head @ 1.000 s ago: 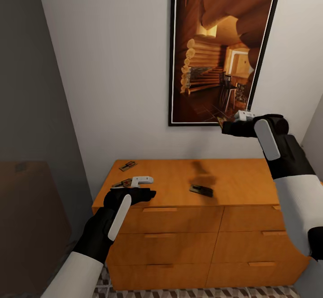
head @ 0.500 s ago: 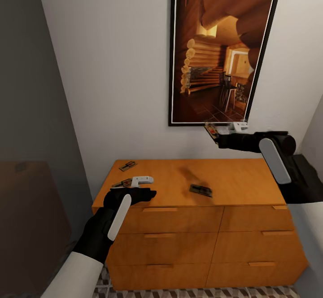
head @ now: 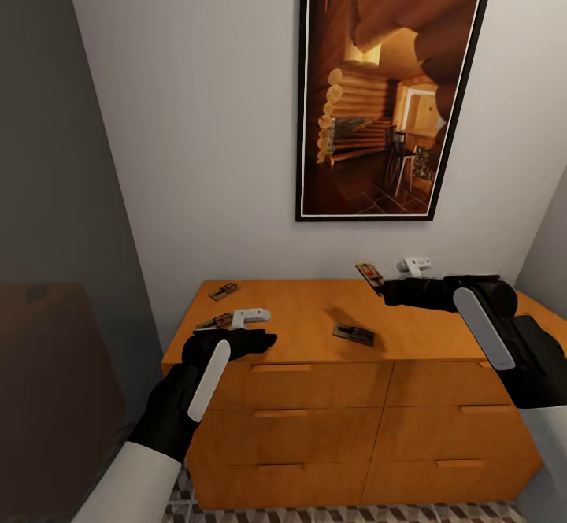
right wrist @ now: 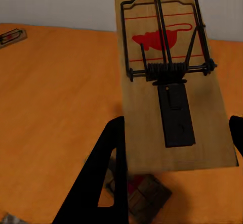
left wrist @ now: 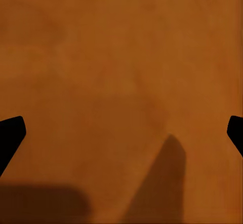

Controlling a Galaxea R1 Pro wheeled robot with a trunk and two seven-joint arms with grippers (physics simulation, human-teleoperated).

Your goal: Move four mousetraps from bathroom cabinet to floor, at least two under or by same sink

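Lowered since a second ago, the right claw (head: pixel 383 285) now hangs just above the cabinet (head: pixel 315 397) top rather than in front of the framed picture (head: pixel 386 90), with its fingers closed on a mousetrap (right wrist: pixel 169 77) held clear of the wood. In the head view that held trap (head: pixel 368 273) tilts off the claw's tip. Four mousetraps show in all: the held one, one lying flat mid-top (head: pixel 353 334), one near the back left corner (head: pixel 224 291), and one just beside the left claw (head: pixel 240 323) at the front left edge (head: pixel 215 322). That left claw hovers over the top with its fingers spread wide and nothing between them. A strip of patterned bathroom floor (head: pixel 331 513) shows below the drawers.
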